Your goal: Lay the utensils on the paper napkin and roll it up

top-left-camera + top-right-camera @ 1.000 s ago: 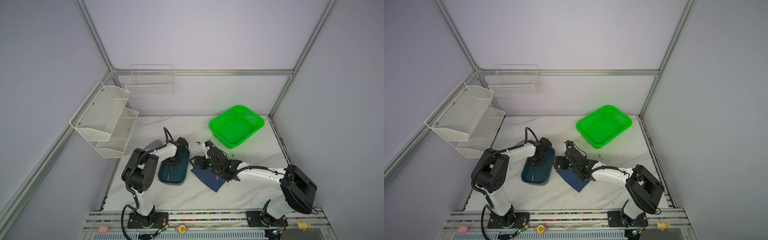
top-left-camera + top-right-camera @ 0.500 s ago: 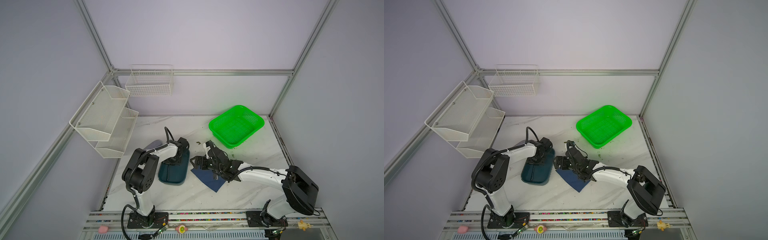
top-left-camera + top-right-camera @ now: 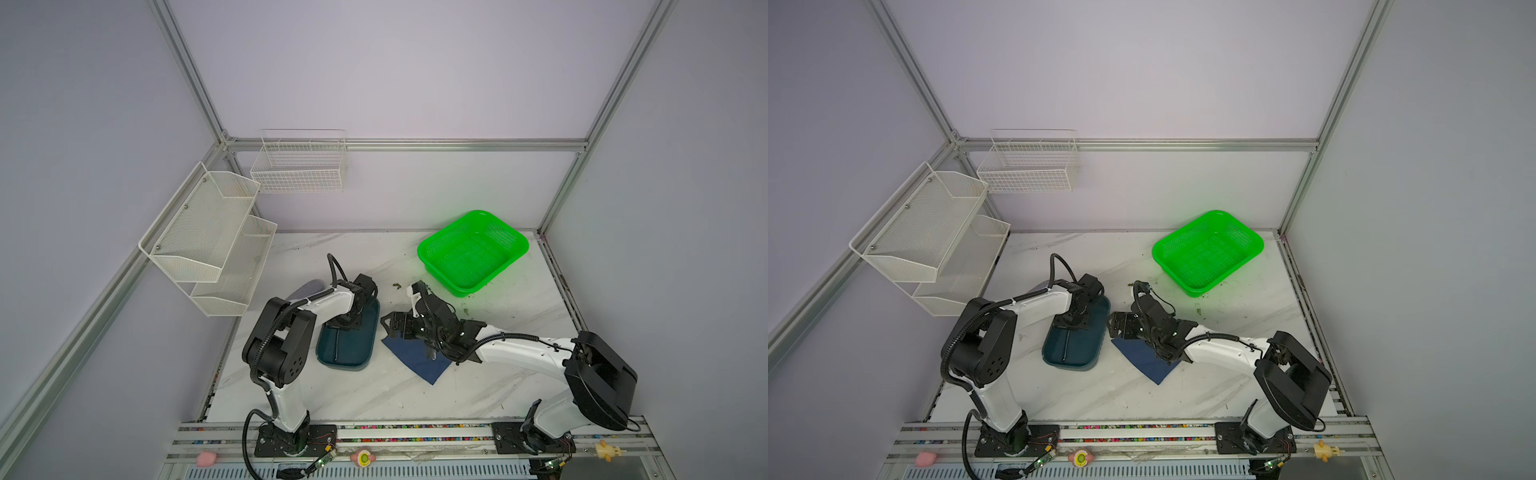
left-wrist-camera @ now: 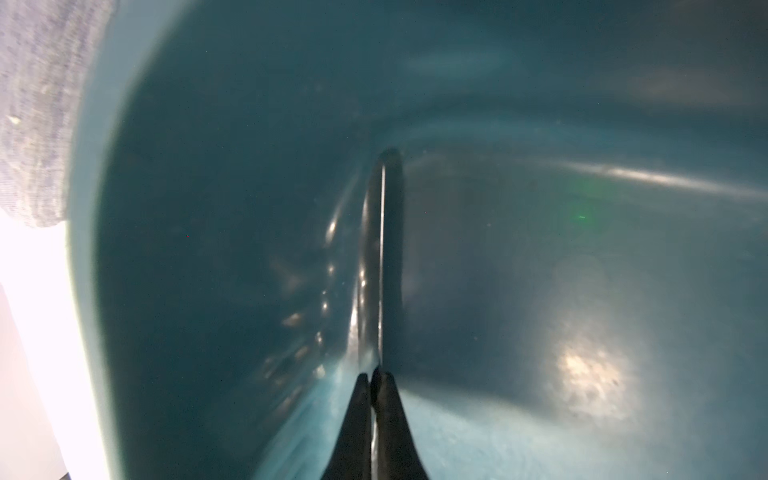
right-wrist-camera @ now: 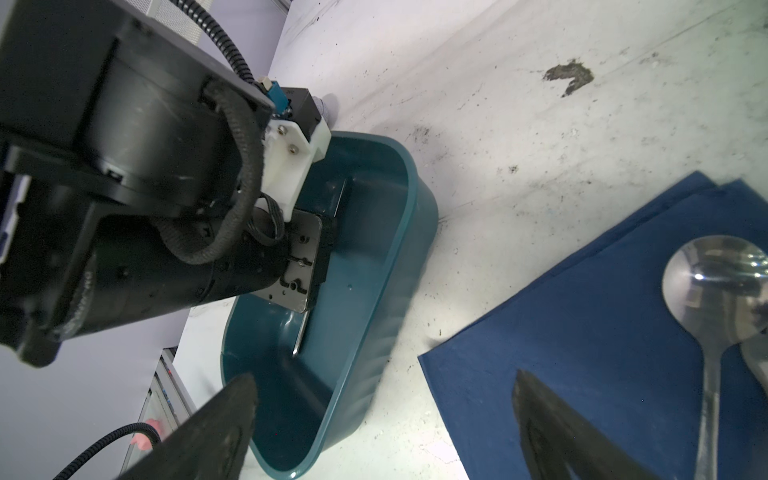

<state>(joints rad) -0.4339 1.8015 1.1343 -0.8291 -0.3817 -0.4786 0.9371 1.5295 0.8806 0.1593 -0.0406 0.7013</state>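
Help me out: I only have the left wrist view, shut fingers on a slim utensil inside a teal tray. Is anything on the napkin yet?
Observer: Yes. A spoon lies on the blue napkin, a second silver piece partly visible beside it.
Operator: Where is the napkin?
Observer: In a top view, on the table just right of the tray, apart from it.
Operator: And the right gripper?
Observer: Open and empty, above the napkin's tray-side edge.

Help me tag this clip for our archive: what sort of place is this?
Probably a robot lab test cell: plain walls in an aluminium frame, two arms bolted to a rail at the table's front, and staged props like the basket.
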